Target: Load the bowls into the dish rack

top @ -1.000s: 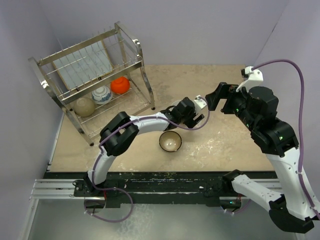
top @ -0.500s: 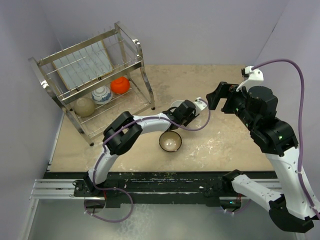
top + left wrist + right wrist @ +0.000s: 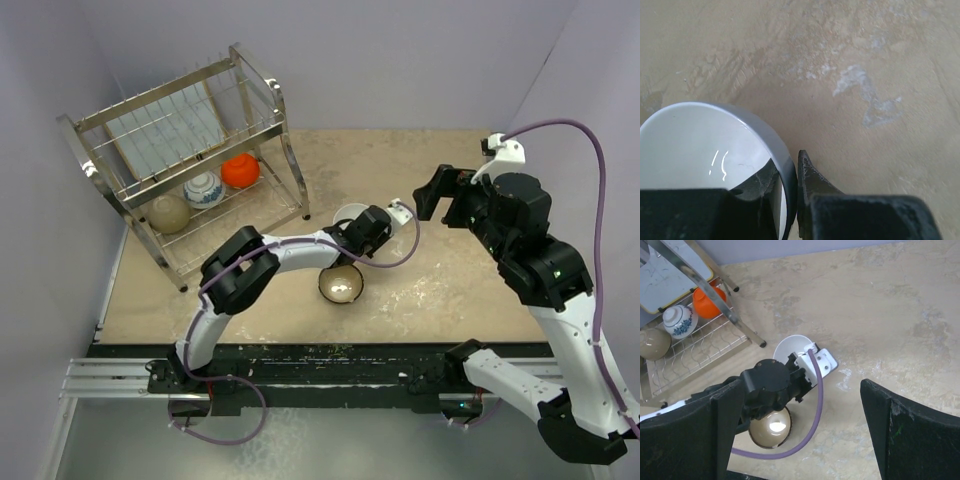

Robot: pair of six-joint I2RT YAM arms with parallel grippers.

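- The left pincer (image 3: 786,161) straddles the rim of a white bowl (image 3: 695,145). One finger is inside it and the other (image 3: 810,175) is outside, and the wall looks clamped between them.
- That white bowl sits upright on the counter (image 3: 440,285), just off the near right foot of the rack (image 3: 262,105).
- A brown bowl (image 3: 341,284) with a shiny pale inside stands near it, on the side toward the arm bases and apart from it.
- Three bowls lie on the rack's lower tier in a row: a beige bowl (image 3: 169,213) at the left, a blue-and-white bowl (image 3: 203,188) in the middle and an orange bowl (image 3: 240,170) at the right.
- A pale tray (image 3: 190,125) stands tilted in the upper tier.
- The right pincer (image 3: 801,390) hangs above the counter with its fingers spread wide and nothing between them.
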